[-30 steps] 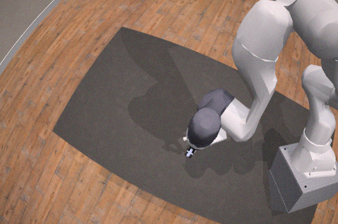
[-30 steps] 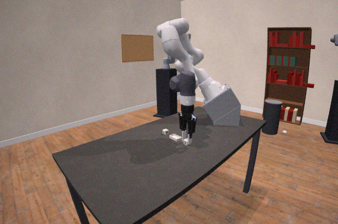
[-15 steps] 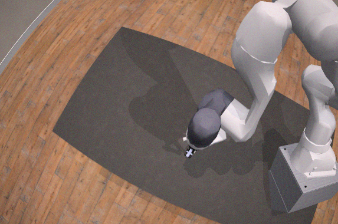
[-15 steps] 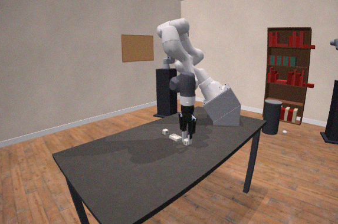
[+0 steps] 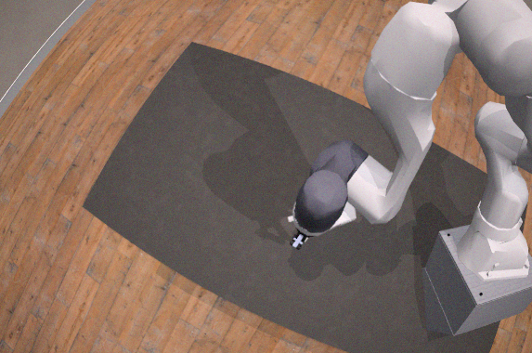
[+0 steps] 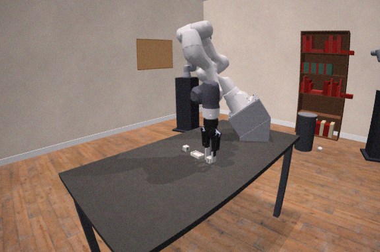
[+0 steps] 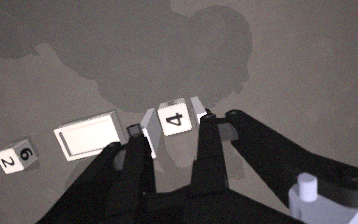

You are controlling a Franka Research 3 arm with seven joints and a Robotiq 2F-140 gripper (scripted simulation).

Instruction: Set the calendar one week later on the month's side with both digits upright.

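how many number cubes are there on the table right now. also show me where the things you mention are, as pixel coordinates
2. One cube [image 6: 210, 160] [image 7: 175, 118], showing a 4, is between the claw's fingers; the other [image 6: 186, 148] [image 7: 18, 156], showing 2 and 6, is beyond the tray [image 6: 197, 154] [image 7: 90, 137].

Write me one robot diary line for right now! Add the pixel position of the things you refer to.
gripper [image 6: 209, 158] [image 7: 175, 114]: open, around 4 cube [image 6: 209, 160] [image 7: 175, 119] | tray [image 6: 197, 154] [image 7: 90, 137]: empty | 2-and-6 cube [image 6: 186, 148] [image 7: 19, 155]: outside tray | date: not set
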